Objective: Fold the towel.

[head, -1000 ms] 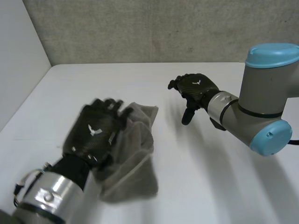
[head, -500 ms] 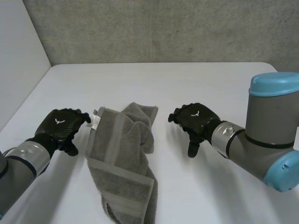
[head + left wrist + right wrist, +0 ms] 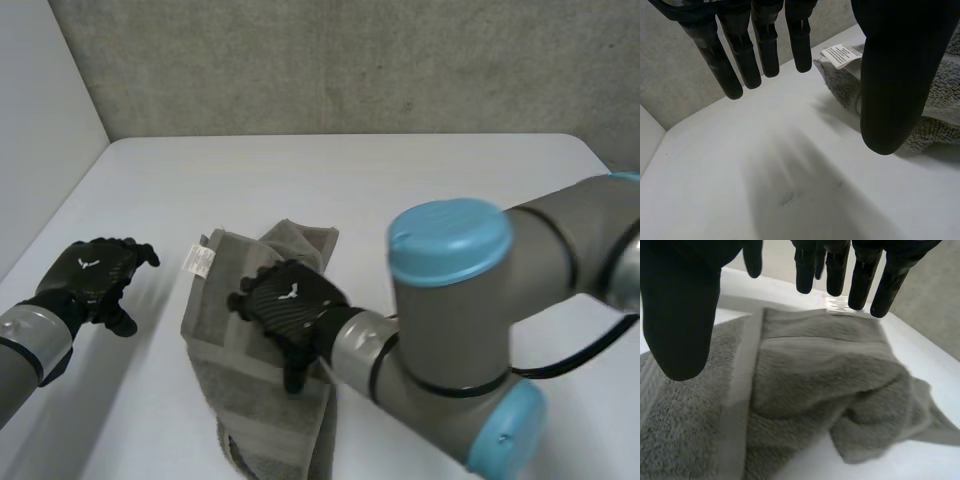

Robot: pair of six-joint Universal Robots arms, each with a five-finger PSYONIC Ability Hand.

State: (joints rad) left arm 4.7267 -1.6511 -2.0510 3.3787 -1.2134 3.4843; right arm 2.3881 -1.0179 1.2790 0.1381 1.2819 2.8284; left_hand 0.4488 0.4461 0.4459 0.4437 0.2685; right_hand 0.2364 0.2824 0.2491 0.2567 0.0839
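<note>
A rumpled grey terry towel [image 3: 215, 315] lies on the white table [image 3: 420, 190], the black right hand [image 3: 290, 305] hovering open over its middle and the black left hand [image 3: 90, 280] open beside it: I'd say grasping is the step, needing fingers closed on an edge.

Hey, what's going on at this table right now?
A two-armed robot is working on a grey towel that lies rumpled on the white table. Its right hand is over the middle of the towel with fingers straight, gripping nothing. Its left hand is open over bare table beside the towel, near the corner with the white label and not touching the cloth. The towel is not yet neatly folded.
</note>
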